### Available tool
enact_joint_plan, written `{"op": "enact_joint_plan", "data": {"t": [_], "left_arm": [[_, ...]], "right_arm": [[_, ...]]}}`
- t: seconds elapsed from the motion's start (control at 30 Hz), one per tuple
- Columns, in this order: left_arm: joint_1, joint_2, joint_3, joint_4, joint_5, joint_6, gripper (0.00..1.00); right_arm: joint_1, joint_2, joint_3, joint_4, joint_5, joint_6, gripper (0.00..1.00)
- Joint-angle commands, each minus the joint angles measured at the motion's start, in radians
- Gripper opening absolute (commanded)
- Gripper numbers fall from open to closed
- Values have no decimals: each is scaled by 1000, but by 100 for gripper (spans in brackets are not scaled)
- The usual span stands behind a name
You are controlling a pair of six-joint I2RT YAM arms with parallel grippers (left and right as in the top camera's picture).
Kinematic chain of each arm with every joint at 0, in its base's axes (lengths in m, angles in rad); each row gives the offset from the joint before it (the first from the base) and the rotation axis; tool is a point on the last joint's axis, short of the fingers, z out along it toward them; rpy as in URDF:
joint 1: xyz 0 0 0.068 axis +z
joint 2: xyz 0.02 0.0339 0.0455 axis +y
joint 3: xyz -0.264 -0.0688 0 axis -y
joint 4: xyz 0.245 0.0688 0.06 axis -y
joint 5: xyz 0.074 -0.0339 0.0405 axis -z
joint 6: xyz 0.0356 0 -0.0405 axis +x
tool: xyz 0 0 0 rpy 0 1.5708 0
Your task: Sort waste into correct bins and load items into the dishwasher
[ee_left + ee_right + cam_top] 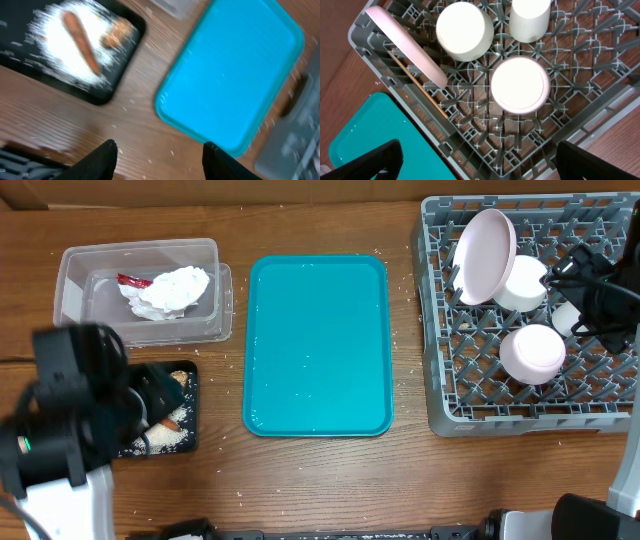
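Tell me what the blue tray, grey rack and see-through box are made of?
The blue tray looks like smooth, glossy plastic: light glints off it. The grey rack looks like dull moulded plastic, one colour, with thin pegs. The see-through box is probably clear plastic, slightly cloudy; the napkin shows through its walls.

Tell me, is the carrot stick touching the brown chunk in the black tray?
Apart. The left wrist view shows a strip of white rice between the carrot stick and the brown chunk, though the picture is blurred.
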Motion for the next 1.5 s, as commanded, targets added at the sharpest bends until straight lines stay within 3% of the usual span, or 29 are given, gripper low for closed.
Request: {"op": "enact_joint_plan", "data": {"t": [0.0,0.2,0.23,0.3,0.33,0.8,0.93,1.13,1.4,1.47], "left_arm": [[-42,-132,-129,21,98,7,57],[-49,-363,-332,69,93,-10,60],[-49,-383,-345,66,93,-13,67],[-49,-412,-361,58,93,-13,98],[-49,-418,-362,51,93,-12,100],[-49,-417,-362,11,81,2,100],[-49,-417,-362,8,83,71,100],[-104,-417,-364,8,93,278,100],[-174,-438,-390,126,116,324,100],[-174,-457,-422,179,169,387,100]], "right_arm": [[0,-5,10,2,10,1,100],[0,-5,10,2,10,1,100],[0,-5,10,2,10,1,100],[0,-5,10,2,10,1,100],[0,-5,10,2,10,1,100],[0,-5,10,6,10,1,100],[0,-5,10,6,10,1,100],[0,-5,10,6,10,1,100],[0,-5,10,6,10,1,100],[0,-5,10,6,10,1,100]]}}
